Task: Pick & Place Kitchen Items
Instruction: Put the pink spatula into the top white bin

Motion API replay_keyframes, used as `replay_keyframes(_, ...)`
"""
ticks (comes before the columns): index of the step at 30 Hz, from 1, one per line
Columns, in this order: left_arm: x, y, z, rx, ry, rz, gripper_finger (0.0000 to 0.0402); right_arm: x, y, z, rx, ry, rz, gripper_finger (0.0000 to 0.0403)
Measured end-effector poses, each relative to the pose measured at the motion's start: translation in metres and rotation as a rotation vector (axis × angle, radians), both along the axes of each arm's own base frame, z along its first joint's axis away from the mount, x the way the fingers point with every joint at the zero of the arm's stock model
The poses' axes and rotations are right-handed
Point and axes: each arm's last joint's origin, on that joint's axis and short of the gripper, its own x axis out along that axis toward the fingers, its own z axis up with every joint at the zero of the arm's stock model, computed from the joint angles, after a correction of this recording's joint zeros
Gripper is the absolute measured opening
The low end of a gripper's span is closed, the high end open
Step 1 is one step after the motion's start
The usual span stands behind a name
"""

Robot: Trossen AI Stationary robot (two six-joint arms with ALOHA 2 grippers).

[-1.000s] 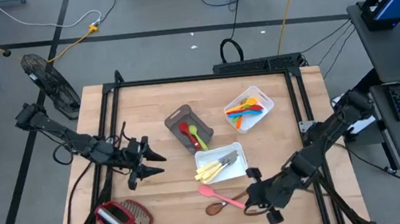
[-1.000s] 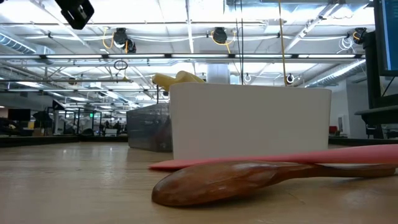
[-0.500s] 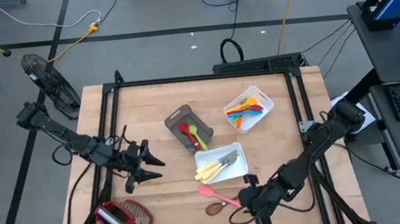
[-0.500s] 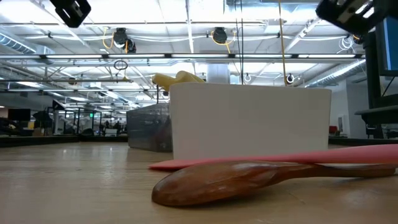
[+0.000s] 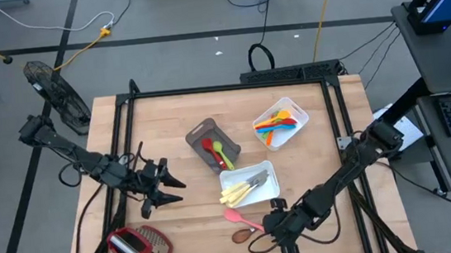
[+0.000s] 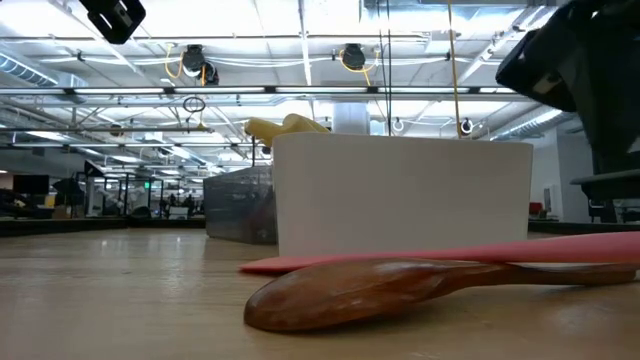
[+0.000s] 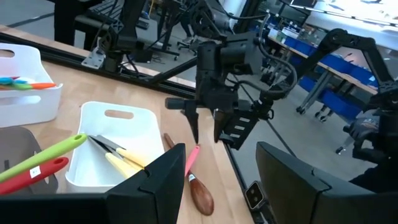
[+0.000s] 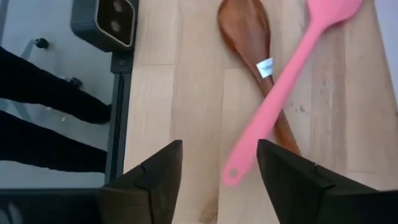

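A pink spatula and a brown wooden spoon lie crossed on the table near its front edge; the spatula's handle rests over the spoon. My right gripper hangs open just above them, slanting down, its fingers either side of the spatula's handle end and touching nothing. The left wrist view shows this gripper above the spatula. My left gripper waits open at the table's left.
Behind the spatula stands a white tray with yellow utensils and metal knives. A grey bin holds a red and a green utensil. A second white tray holds blue and orange ones. A red wire-mesh gadget lies front left.
My right gripper has come down and toward the table's left, over the handle end of the pink spatula, and its fingers have opened. In the low view the right arm has dropped into the picture at the upper right. The spatula and spoon have not moved.
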Motion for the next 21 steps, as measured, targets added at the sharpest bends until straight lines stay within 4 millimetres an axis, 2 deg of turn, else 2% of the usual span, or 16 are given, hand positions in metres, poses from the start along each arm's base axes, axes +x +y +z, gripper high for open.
replay_keyframes(12,0.0,0.0,0.0,-0.023,0.008,0.003,0.0202,0.01,-0.01,-0.002,-0.009,-0.013,-0.018,0.0206)
replay_keyframes(21,0.0,0.0,0.0,-0.024,0.007,0.003,0.0202,0.018,-0.006,-0.026,0.006,0.029,0.005,0.0205)
